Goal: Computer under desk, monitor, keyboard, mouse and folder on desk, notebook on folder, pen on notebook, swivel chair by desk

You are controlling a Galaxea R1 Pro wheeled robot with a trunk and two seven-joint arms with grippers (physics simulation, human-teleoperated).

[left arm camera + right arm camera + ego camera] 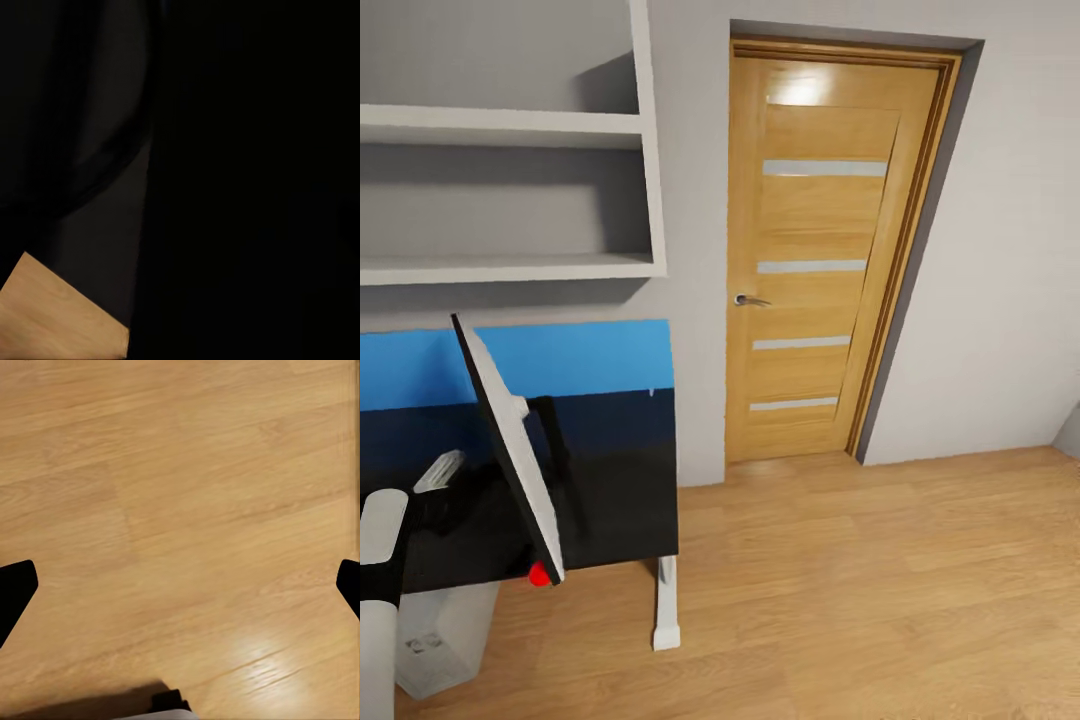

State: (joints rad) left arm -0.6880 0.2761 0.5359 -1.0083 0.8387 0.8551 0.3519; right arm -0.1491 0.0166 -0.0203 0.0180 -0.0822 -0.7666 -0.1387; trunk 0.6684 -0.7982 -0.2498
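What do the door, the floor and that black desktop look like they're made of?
The door looks like oak-toned varnished wood, grain visible, with a light glare near its top. The floor seems light wooden planking with a soft sheen. The desk top appears glossy black, perhaps lacquer or glass: it mirrors the blue panel.

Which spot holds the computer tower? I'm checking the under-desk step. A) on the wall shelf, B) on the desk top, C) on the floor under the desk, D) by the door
C: the computer stands on the wooden floor beneath the black desk, below the monitor.
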